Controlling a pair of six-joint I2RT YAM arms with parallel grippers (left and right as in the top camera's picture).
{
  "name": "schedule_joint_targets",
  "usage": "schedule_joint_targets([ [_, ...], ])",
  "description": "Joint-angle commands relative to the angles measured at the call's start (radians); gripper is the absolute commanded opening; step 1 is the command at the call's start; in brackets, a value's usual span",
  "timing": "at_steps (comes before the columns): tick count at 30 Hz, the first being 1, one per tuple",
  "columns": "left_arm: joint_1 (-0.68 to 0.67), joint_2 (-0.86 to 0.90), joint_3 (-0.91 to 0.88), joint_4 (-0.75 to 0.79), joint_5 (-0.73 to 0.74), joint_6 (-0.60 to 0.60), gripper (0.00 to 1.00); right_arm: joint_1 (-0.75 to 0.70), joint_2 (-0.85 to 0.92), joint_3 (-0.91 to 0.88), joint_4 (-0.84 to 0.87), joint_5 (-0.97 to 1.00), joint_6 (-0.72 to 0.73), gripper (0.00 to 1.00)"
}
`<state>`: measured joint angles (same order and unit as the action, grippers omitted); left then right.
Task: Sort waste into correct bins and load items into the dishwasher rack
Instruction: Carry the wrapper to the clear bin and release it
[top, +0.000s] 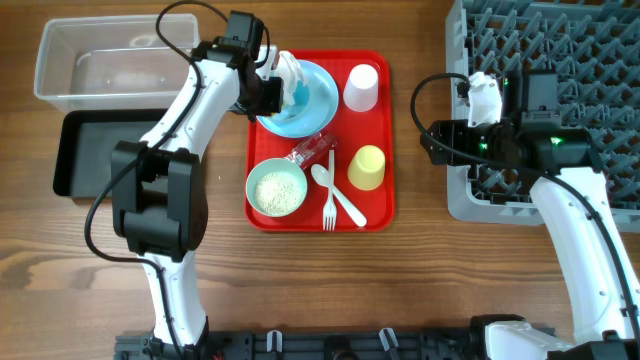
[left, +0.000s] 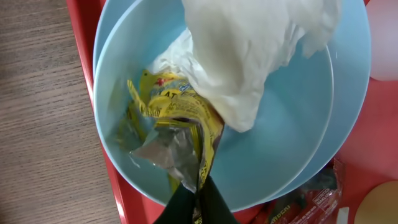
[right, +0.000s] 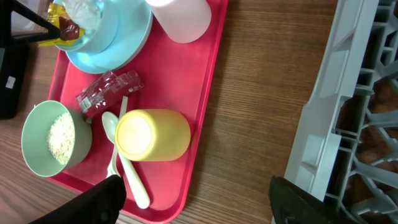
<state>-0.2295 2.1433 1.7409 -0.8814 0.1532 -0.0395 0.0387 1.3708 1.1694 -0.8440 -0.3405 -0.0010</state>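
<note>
My left gripper (left: 198, 198) is shut on a yellow-and-silver scrap (left: 177, 127) inside a pale blue bowl (left: 292, 143) that sits on the pale blue plate (top: 290, 126). Crumpled white tissue (left: 249, 50) lies in the same bowl. From overhead the left gripper (top: 273, 90) is over that bowl (top: 318, 92). A second bowl (top: 277, 189) holds white grains. A clear red-printed wrapper (top: 315, 150), white spoon (top: 342, 197), white fork (top: 329, 205), yellow cup (top: 367, 167) and white cup (top: 361, 87) lie on the tray. My right gripper (top: 432, 142) is open and empty over the wood.
The red tray (top: 384, 205) is at the centre. The clear tub (top: 70, 50) and black tray (top: 85, 175) stand at the far left. The grey dishwasher rack (top: 580, 60) fills the right, its edge close beside my right gripper (right: 199, 208).
</note>
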Motion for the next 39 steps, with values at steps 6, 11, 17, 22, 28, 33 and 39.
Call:
schedule_joint_targets([
  [6, -0.004, -0.054, 0.021, -0.006, -0.005, -0.021, 0.04, 0.003, 0.0, 0.021, 0.003, -0.02, 0.002, 0.78],
  [11, -0.003, -0.159, 0.021, -0.014, -0.006, -0.029, 0.04, 0.003, 0.0, 0.021, 0.005, -0.019, 0.002, 0.77],
  [17, 0.019, -0.254, 0.021, -0.009, -0.044, -0.036, 0.04, 0.003, 0.0, 0.021, 0.013, -0.02, 0.002, 0.77],
  [22, 0.084, -0.262, 0.021, 0.0, -0.154, -0.036, 0.04, 0.003, 0.0, 0.021, 0.015, -0.02, 0.003, 0.77],
  [28, 0.218, -0.245, 0.021, 0.071, -0.218, -0.035, 0.04, 0.003, 0.0, 0.021, 0.018, -0.02, 0.004, 0.77],
  [33, 0.323, -0.232, 0.02, 0.145, -0.19, -0.035, 0.06, 0.003, 0.0, 0.021, 0.017, -0.02, 0.004, 0.77],
  [39, 0.35, -0.22, 0.019, 0.174, -0.181, -0.035, 0.79, 0.003, 0.0, 0.021, 0.017, -0.021, 0.005, 0.76],
])
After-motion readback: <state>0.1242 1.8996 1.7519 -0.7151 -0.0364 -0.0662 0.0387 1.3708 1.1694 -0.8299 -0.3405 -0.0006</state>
